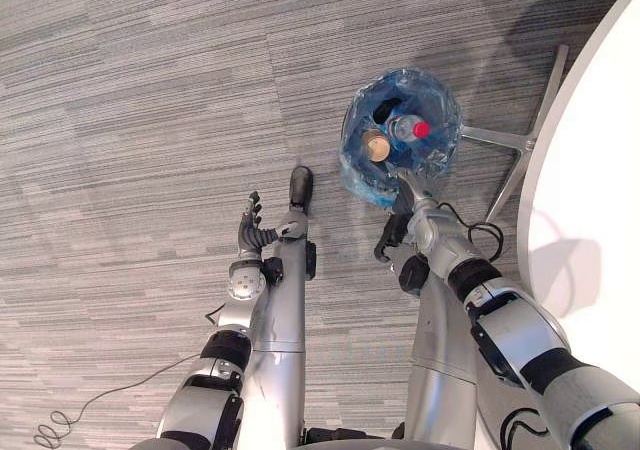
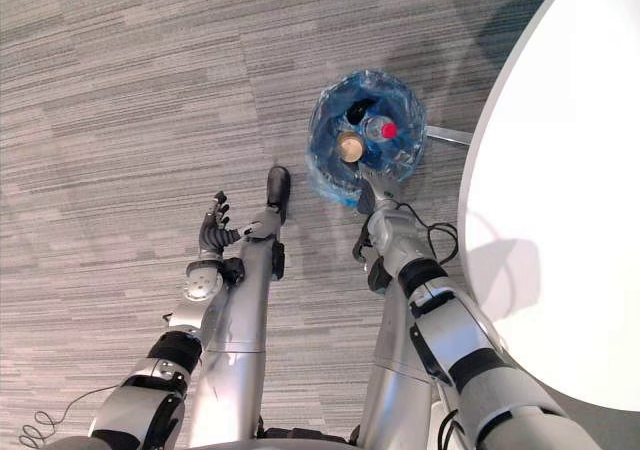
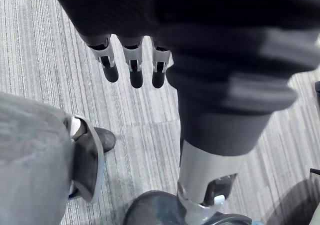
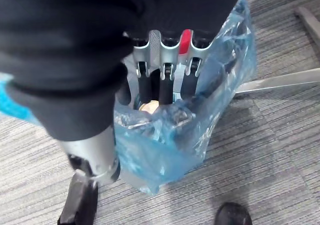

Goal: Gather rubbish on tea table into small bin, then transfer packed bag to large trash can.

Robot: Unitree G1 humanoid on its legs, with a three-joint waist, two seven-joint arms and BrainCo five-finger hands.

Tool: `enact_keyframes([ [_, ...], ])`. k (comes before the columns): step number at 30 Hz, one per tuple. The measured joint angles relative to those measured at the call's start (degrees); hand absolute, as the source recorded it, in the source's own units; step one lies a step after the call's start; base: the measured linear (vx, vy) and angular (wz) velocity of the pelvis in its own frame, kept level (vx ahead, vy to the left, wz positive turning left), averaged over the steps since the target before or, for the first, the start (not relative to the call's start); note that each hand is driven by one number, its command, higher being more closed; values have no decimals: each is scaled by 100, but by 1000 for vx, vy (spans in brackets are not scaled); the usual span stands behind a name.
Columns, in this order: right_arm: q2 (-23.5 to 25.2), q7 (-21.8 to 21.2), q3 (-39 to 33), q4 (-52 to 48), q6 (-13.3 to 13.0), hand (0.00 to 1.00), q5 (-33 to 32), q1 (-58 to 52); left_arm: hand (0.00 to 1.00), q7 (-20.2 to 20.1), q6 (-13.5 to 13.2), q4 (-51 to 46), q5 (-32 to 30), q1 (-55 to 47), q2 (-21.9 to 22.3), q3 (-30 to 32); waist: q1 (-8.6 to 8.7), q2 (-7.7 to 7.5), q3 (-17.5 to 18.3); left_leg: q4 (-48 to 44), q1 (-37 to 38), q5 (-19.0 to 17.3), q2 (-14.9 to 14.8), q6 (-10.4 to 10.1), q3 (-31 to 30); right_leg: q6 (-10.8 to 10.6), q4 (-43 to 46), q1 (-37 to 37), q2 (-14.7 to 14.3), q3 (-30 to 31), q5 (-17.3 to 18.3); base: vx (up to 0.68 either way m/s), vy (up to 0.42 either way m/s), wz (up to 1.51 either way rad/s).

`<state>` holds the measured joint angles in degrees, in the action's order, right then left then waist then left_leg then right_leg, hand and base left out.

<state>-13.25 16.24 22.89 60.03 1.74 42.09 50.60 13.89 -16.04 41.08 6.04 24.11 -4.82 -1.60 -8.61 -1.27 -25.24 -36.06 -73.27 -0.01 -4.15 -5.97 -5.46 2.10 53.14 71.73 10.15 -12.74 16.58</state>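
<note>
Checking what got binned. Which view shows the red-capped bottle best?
The left eye view: it looks down into the blue bag, with the bottle beside a can. The right eye view matches. In the right wrist view the right hand covers it, bar a red sliver, perhaps its cap. The left wrist view faces away.

blue bag [image 1: 356,173], red-capped bottle [image 1: 408,128], grey striped carpet [image 1: 150,90], white table [image 1: 590,170].
</note>
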Motion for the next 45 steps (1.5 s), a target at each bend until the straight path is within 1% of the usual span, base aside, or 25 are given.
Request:
enact_keyframes([
  [11, 35, 45, -15, -42, -29, 100, -503, -9, 0, -7, 12, -17, 0, 0, 11, 3, -5, 1, 1, -72, 2, -12, 8, 19, -1, 1, 75, -1, 0, 8, 8, 0, 0, 0],
  [14, 37, 124, -34, -171, -38, 100, -571, -59, 0, -7, 66, -31, 0, 0, 12, 9, -2, 2, 1, -106, 14, -11, 3, 18, -4, 1, 103, -14, -6, 13, 7, 0, 0, 0],
  [17, 47, 146, -1, -669, -53, 100, -633, -258, 0, -11, 127, -32, -1, -3, 19, 51, 16, 2, 1, -244, 64, 3, -14, -5, -14, 2, 148, -94, -17, 15, 7, -30, 10, -4],
  [19, 88, 151, 8, -1389, -93, 100, -746, -539, 0, -17, 202, -31, -1, -35, 50, 116, 50, 1, 2, -286, 222, 1, -73, -7, -12, 2, 146, -279, -25, 14, 5, -36, 4, -4],
  [20, 106, 155, 7, -1595, -105, 100, -797, -623, 0, -17, 213, -31, 0, -52, 66, 128, 61, 1, 1, -282, 287, -1, -80, -7, -12, 2, 138, -353, -23, 11, 5, -50, 6, -4],
  [21, 161, 163, 8, -1969, -132, 100, -848, -806, 0, -17, 247, -38, 0, -93, 66, 120, 83, -1, 3, -251, 435, -40, -90, 38, -6, -1, 113, -504, -20, 11, 7, -57, 7, -1],
  [24, 310, 210, 5, -2770, -151, 100, -995, -1271, 0, -28, 312, -195, -2, -281, 82, -20, 167, -10, 7, -111, 856, -47, -124, 37, 90, -44, -18, -904, -25, 18, 5, -46, 6, -1],
  [26, 371, 237, -2, -3126, -159, 100, -1122, -1688, 0, -114, 333, -258, -8, -400, 91, -158, 169, -11, 8, 97, 1249, -54, -188, 22, 218, -97, -221, -1293, -47, 11, -31, -5, 5, 3],
  [28, 399, 234, -4, -3516, -178, 100, -1247, -2174, 0, -136, 339, -373, -12, -577, 70, -250, 170, -21, 14, 280, 1616, -45, -199, 33, 300, -115, -380, -1645, -39, 6, -41, 25, 10, 6],
  [30, 495, 202, -24, -3988, -204, 100, -1468, -2733, 0, -142, 367, -529, -19, -887, 26, -279, 180, -32, 20, 460, 2173, -17, -200, 64, 371, -133, -595, -2209, -38, 4, -54, 87, 5, 0],
  [31, 521, 174, -44, -4102, -235, 100, -1532, -2853, 0, -146, 373, -549, -26, -948, 11, -282, 188, -43, 27, 506, 2310, -16, -198, 62, 387, -126, -646, -2351, -35, 3, -58, 90, 0, 2],
  [34, 694, 17, -61, -4776, -439, 100, -1802, -3434, 0, -159, 379, -817, -42, -1351, -64, -289, 216, -179, 164, 767, 2957, -2, -191, 41, 424, -150, -957, -3010, -20, -43, -65, 95, -11, 5],
  [36, 782, -46, -54, -4879, -566, 100, -1930, -3578, 0, -189, 383, -851, -72, -1500, -102, -305, 250, -245, 228, 895, 3255, -3, -191, 41, 425, -175, -1138, -3341, -24, -91, -78, 115, -5, 8],
  [37, 866, -151, -48, -4920, -590, 100, -2052, -3701, 0, -271, 387, -851, -81, -1658, -124, -315, 301, -293, 318, 1045, 3549, -3, -187, 42, 427, -214, -1330, -3661, -30, -124, -101, 106, 1, 7],
  [38, 879, -190, -33, -4978, -591, 100, -2128, -3779, 0, -275, 390, -851, -98, -1727, -123, -322, 305, -317, 379, 1110, 3645, -4, -187, 44, 442, -233, -1404, -3765, -36, -123, -113, 117, 14, 2],
  [40, 943, -355, -8, -5152, -715, 100, -2381, -4117, 0, -345, 416, -849, -140, -1993, -106, -333, 312, -374, 566, 1412, 4089, -23, -187, 71, 535, -314, -1732, -4196, -60, -104, -166, 116, 24, -7],
  [41, 952, -414, 5, -5217, -733, 100, -2444, -4213, 0, -381, 423, -849, -167, -2065, -107, -334, 313, -379, 631, 1494, 4181, -23, -189, 72, 565, -331, -1817, -4284, -71, -95, -184, 93, 24, -11],
  [42, 973, -498, 12, -5328, -807, 100, -2580, -4421, 0, -389, 432, -847, -209, -2213, -103, -348, 319, -377, 803, 1658, 4343, -21, -190, 73, 602, -362, -2013, -4437, -100, -85, -231, 106, 25, -11],
  [43, 999, -583, 9, -5473, -820, 100, -2706, -4618, 0, -396, 433, -844, -229, -2346, -103, -398, 317, -380, 927, 1837, 4563, 9, -190, 107, 657, -382, -2194, -4635, -112, -76, -277, 119, 22, -11],
  [44, 1009, -643, 4, -5515, -842, 100, -2766, -4708, 0, -397, 433, -844, -236, -2421, -107, -408, 320, -381, 994, 1934, 4675, 20, -187, 110, 684, -393, -2280, -4731, -115, -71, -296, 131, 17, -11],
  [45, 1010, -710, 3, -5574, -907, 100, -2863, -4888, 0, -399, 433, -840, -241, -2564, -112, -447, 324, -372, 1184, 2111, 4852, 56, -182, 127, 723, -415, -2460, -4890, -131, -62, -339, 107, 11, -7],
])
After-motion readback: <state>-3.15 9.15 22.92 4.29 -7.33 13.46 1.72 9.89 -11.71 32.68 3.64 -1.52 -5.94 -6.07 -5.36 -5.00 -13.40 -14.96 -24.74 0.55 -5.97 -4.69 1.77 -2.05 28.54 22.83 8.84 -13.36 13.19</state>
